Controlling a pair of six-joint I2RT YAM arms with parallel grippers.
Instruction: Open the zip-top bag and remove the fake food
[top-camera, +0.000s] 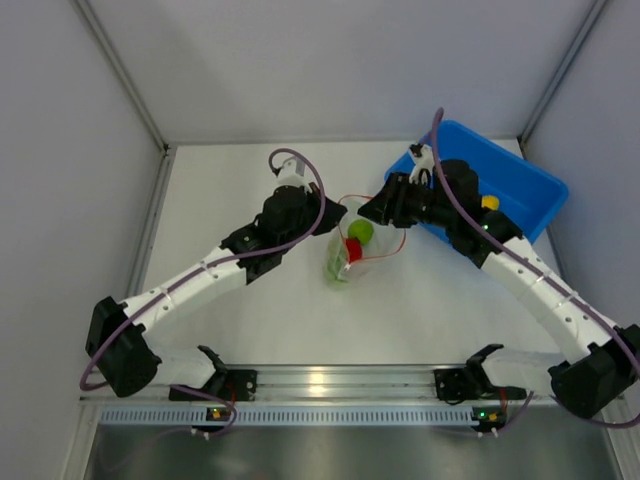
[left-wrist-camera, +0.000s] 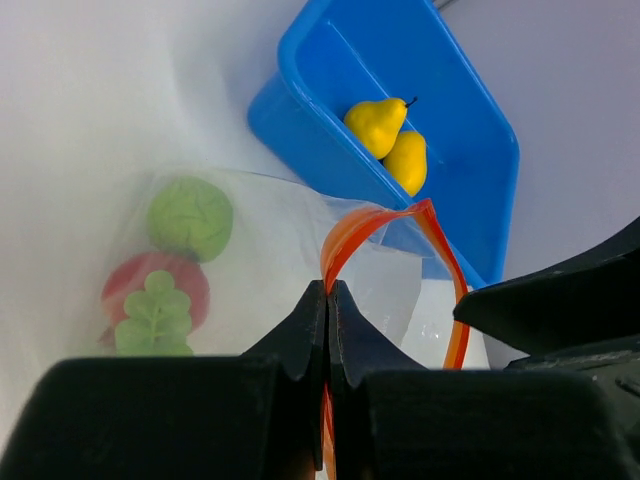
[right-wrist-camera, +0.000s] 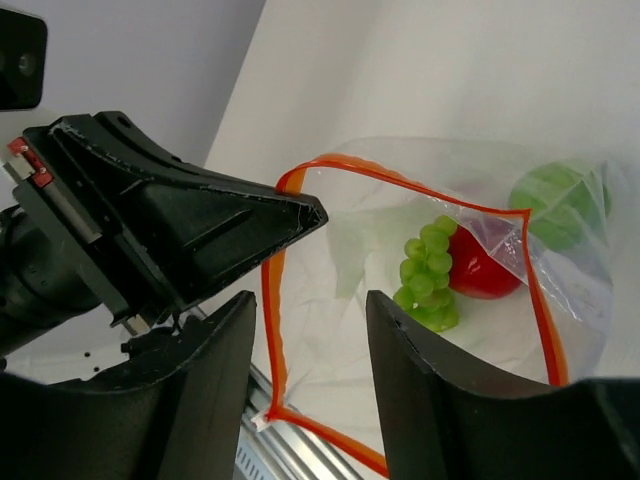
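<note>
The zip-top bag (top-camera: 357, 250) lies mid-table with its orange-red zip strip (right-wrist-camera: 272, 330) pulled open into a loop. My left gripper (left-wrist-camera: 328, 292) is shut on one side of the strip and shows in the top view (top-camera: 305, 212). My right gripper (right-wrist-camera: 312, 302) is open and empty at the bag's mouth, also seen from above (top-camera: 383, 207). Inside the bag are green grapes (right-wrist-camera: 428, 272), a red apple (right-wrist-camera: 482, 272) and a green round fruit (right-wrist-camera: 560, 205). Two yellow pears (left-wrist-camera: 380, 124) lie in the blue bin (left-wrist-camera: 330, 150).
The blue bin (top-camera: 520, 185) stands at the back right, just behind my right arm. White enclosure walls stand at the left, the back and the right. A metal rail (top-camera: 330, 382) runs along the near edge.
</note>
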